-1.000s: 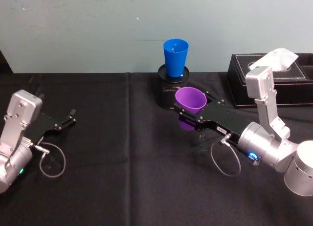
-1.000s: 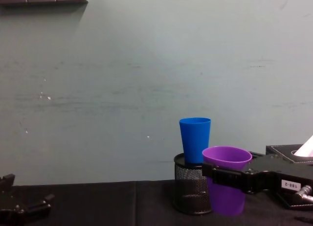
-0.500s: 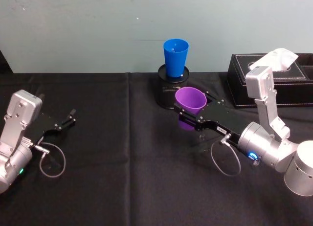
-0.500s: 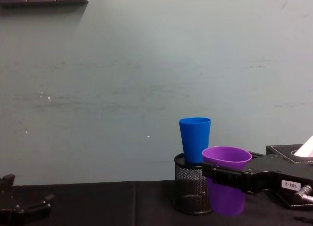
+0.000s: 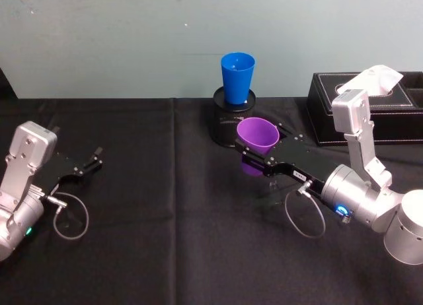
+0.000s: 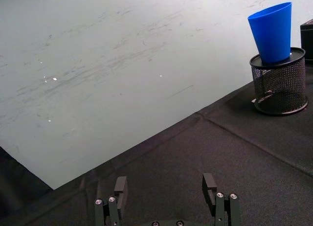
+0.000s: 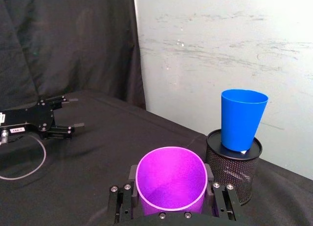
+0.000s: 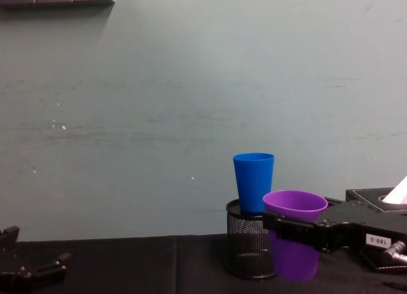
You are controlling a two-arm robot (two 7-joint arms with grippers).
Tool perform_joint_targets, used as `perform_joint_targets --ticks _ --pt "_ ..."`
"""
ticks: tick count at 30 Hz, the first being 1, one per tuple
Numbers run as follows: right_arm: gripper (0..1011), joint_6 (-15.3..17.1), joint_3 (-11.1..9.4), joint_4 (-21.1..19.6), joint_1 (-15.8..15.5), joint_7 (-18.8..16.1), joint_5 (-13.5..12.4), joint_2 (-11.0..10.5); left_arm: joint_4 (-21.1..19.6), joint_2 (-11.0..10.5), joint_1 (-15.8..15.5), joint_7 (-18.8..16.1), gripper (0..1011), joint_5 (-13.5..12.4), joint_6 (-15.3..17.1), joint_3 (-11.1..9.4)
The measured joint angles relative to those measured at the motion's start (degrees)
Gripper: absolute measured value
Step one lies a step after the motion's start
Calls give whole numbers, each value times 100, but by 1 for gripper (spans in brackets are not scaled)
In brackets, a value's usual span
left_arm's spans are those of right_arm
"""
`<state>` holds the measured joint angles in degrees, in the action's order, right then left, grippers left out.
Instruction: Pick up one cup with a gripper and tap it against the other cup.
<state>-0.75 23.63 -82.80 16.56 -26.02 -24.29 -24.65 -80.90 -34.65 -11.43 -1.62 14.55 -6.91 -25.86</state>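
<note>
My right gripper (image 5: 255,153) is shut on the purple cup (image 5: 258,136), its black fingers (image 7: 121,202) pressing on both sides just below the rim. The cup leans slightly, and I cannot tell whether its base touches the cloth. The blue cup (image 5: 237,77) stands upright on an upturned black mesh pen holder (image 5: 227,125) just behind and to the left of the purple cup (image 8: 294,208). A small gap separates the two cups (image 7: 242,118). My left gripper (image 5: 92,162) rests open at the table's left side, its fingers (image 6: 120,187) spread wide with nothing between them.
A black tissue box (image 5: 370,103) with a white tissue (image 5: 383,74) sits at the back right, close behind my right arm. A black cloth (image 5: 172,239) covers the table, and a pale wall (image 8: 159,116) rises right behind the pen holder.
</note>
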Motion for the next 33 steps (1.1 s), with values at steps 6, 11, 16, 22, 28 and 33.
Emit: perform_joint_targets --ticks 6,11,16,22,28,33 --pt "739 0 0 0 0 0 0 0 0 0 0 0 1000 0 0 0" --pt "739 0 0 0 0 0 0 0 0 0 0 0 1000 0 0 0" --pt "739 0 0 0 0 0 0 0 0 0 0 0 1000 0 0 0" --pt "739 0 0 0 0 0 -1 0 0 0 0 0 1000 0 0 0" --pt "739 0 0 0 0 0 0 0 0 0 0 0 1000 0 0 0" --pt "739 0 0 0 0 0 0 0 0 0 0 0 1000 0 0 0"
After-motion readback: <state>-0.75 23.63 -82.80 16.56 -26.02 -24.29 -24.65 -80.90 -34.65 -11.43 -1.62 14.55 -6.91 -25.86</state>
